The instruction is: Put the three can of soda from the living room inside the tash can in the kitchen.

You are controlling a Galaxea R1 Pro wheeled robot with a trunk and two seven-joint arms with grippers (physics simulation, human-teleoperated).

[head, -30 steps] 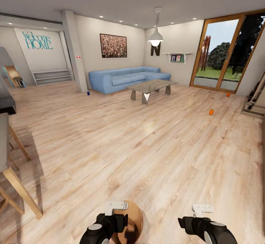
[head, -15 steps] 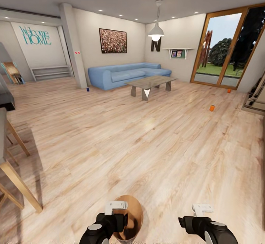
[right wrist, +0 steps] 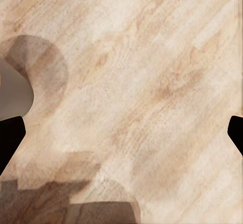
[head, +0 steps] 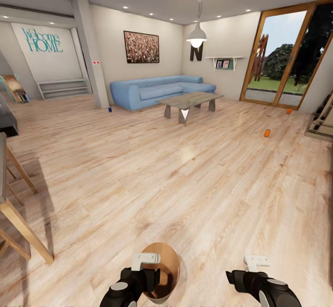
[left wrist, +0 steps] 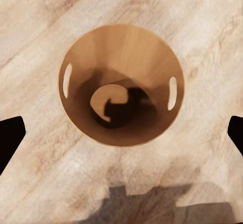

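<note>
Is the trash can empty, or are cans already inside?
Empty: the left wrist view looks straight down into the trash can, showing only its brown walls, bare bottom and shadow.

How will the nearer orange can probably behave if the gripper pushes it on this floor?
The nearer orange can stands upright and looks small and narrow, so it probably tips easily. Once down, its round body would likely roll on the smooth wood floor.

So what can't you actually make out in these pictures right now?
- Small blue drink can and two orange drink cans, head view: too small to read.
- Round wood-toned bin, head view: partly behind the left gripper.
- Bin's bottom, left wrist view: in shadow.
</note>
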